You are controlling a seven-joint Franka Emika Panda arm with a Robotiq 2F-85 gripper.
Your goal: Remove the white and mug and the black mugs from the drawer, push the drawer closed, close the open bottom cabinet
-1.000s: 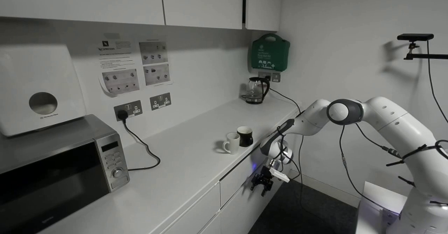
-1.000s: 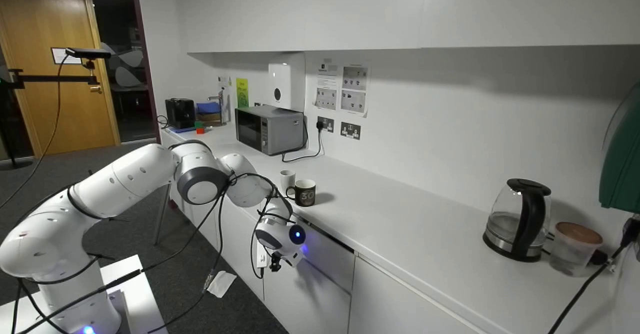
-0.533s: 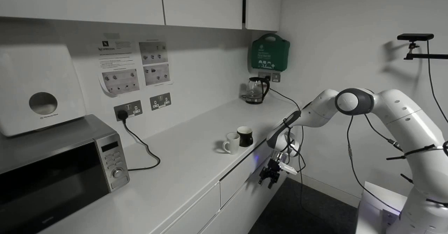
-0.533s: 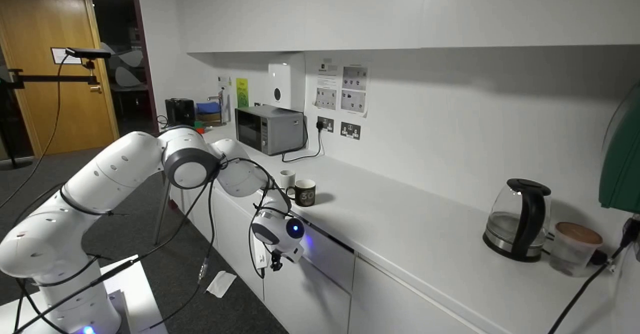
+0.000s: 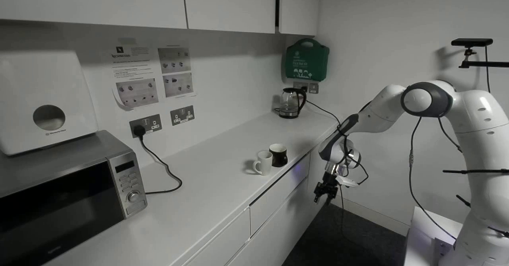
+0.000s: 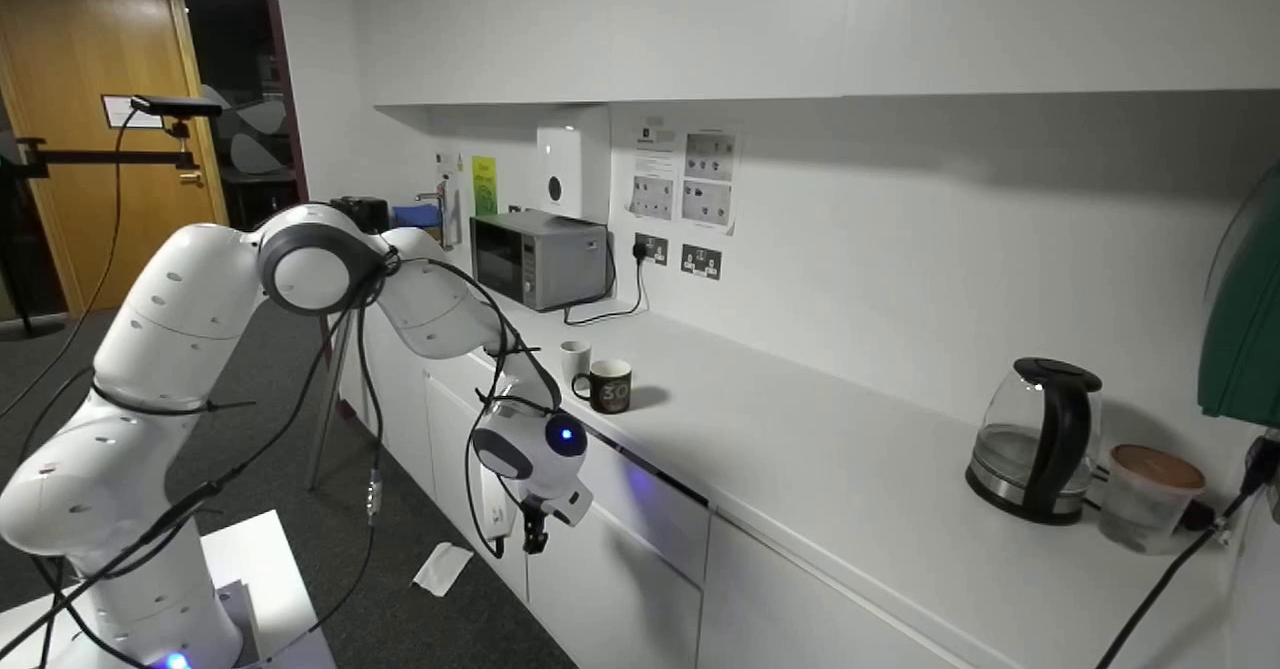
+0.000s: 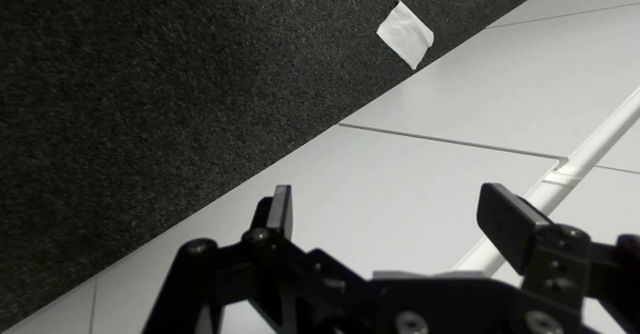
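The white mug point(image 5: 263, 162) stands upright on the counter beside a black mug point(image 5: 279, 156). Both exterior views show them, in the second the white mug point(image 6: 574, 357) partly behind the black mug point(image 6: 611, 386) with "30" on it. The drawer point(image 6: 640, 494) under the counter edge looks shut, with a dark gap along its top. The bottom cabinet front point(image 6: 610, 574) below it looks flush with its neighbours. My gripper point(image 5: 322, 201) hangs in front of the cabinet fronts, below counter height. In the wrist view my gripper point(image 7: 387, 191) is open and empty, with the white cabinet front point(image 7: 380, 214) behind the fingers.
A microwave point(image 5: 79, 194) and a kettle point(image 5: 290, 103) stand on the counter point(image 5: 206, 186). A lidded tub point(image 6: 1150, 499) is near the kettle. White paper point(image 7: 406, 34) lies on the dark floor. Cables hang from the arm.
My gripper has drawn back from the cabinet fronts, and the arm has risen and folded toward its base. The mugs, drawer and cabinet look unmoved.
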